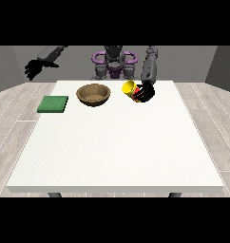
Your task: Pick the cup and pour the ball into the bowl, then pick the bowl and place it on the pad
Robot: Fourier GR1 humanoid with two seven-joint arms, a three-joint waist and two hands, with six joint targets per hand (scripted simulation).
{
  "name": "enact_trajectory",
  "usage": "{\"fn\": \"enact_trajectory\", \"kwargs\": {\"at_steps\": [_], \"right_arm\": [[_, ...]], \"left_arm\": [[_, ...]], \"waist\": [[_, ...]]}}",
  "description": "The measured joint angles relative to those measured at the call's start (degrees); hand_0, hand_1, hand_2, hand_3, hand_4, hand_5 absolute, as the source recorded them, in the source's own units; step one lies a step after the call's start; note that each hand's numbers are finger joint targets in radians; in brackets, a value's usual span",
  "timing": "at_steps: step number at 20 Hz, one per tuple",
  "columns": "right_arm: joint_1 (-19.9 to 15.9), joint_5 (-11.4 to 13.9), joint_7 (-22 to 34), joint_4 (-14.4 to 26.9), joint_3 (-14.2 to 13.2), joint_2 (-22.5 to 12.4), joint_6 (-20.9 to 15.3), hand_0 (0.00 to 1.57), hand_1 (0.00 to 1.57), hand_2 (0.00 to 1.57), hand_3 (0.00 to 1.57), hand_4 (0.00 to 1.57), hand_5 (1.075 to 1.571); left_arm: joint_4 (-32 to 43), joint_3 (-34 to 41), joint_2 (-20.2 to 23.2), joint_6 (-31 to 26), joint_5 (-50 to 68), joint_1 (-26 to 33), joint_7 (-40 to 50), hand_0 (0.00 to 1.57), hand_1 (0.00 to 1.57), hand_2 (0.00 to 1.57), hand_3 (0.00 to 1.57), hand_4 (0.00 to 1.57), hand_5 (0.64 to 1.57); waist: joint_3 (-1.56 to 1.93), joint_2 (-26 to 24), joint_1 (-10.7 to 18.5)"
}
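A yellow cup is lifted off the white table and tilted, its mouth leaning towards the view's left. The hand at the view's right has its fingers curled round the cup. A bit of red shows at the cup beside the fingers; I cannot tell whether it is the ball. A brown wooden bowl stands on the table to the left of the cup. A green pad lies flat near the table's left edge. The hand at the view's left hangs raised beyond the table's left corner, fingers outstretched, holding nothing.
The robot's torso stands behind the table's far edge. The table's near half stretches white towards the camera. Wooden floor surrounds the table.
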Motion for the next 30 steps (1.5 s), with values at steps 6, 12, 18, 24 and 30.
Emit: {"fn": "enact_trajectory", "kwargs": {"at_steps": [6,12,18,24,30], "right_arm": [[1.9,1.4,-1.7,8.5,-1.2,-0.6,-0.5,0.00,0.00,0.00,0.00,0.00,1.558],[3.4,2.4,-5.3,14.6,-2.5,-1.9,-0.4,0.00,0.00,0.19,0.00,0.00,1.555],[4.7,2.5,-7.0,18.5,-3.2,-2.8,0.4,0.00,0.00,0.00,0.00,0.00,1.550],[3.0,3.0,-7.1,21.1,-3.2,-3.8,0.4,0.00,0.00,0.00,0.00,0.00,1.548],[-1.9,3.7,-5.3,22.8,-2.7,-4.9,-0.9,0.00,0.00,0.00,0.22,0.00,1.533]], "left_arm": [[-1.4,-9.4,-2.0,1.5,-10.9,-2.7,14.4,1.38,1.38,1.57,1.57,1.14,1.567],[-3.9,-15.6,-4.9,2.2,-20.2,-3.2,24.5,1.37,1.37,1.57,1.57,1.14,1.566],[-4.9,-21.2,-6.3,1.8,-29.9,-3.1,32.9,1.20,1.20,1.57,1.57,0.98,1.569],[-6.4,-28.7,-8.5,-0.6,-39.1,-5.6,43.7,0.58,0.58,1.57,1.54,0.88,1.571],[-8.6,-35.6,-9.1,-3.6,-46.2,-8.8,53.0,0.55,0.55,1.57,1.57,0.88,1.571]], "waist": [[0.00,-8.4,5.2],[-0.07,-11.3,8.9],[-0.08,-13.5,10.3],[-0.08,-14.3,10.3],[-0.10,-12.2,9.8]]}}
